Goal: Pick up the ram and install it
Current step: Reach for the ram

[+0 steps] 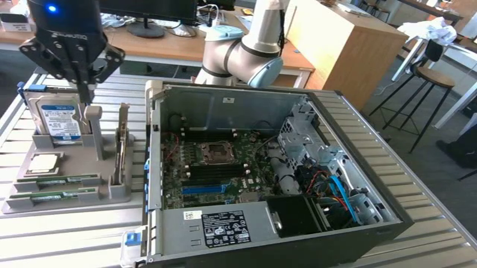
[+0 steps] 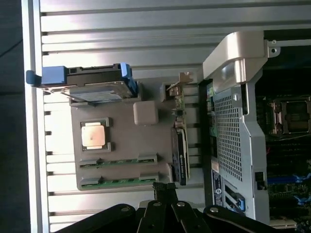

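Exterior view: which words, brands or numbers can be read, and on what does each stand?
Nothing can be quoted.
Label on the hard drive: blue and white, print too small.
The black sticker on the computer case: too blurred.
The white sticker beside it: too small.
Pale labels on the ram sticks: too small.
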You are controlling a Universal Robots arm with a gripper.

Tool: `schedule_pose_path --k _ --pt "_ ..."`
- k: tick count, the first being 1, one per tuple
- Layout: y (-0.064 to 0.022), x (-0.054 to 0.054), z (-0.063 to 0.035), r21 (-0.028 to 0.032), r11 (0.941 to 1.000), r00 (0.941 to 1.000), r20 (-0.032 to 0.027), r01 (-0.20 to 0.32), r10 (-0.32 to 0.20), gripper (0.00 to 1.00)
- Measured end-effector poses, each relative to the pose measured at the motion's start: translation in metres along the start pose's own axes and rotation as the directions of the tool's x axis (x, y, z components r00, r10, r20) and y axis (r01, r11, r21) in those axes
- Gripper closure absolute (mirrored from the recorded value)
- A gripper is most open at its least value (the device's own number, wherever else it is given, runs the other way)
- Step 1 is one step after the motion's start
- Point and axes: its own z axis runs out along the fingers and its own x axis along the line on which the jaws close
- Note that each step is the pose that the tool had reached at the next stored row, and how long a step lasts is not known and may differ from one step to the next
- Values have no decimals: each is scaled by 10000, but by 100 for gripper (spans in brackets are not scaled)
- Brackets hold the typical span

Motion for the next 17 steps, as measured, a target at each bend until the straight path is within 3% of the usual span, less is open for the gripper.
schedule_pose_path --k 17 --pt "-36 483 4 5 10000 10000 -18 0 0 90"
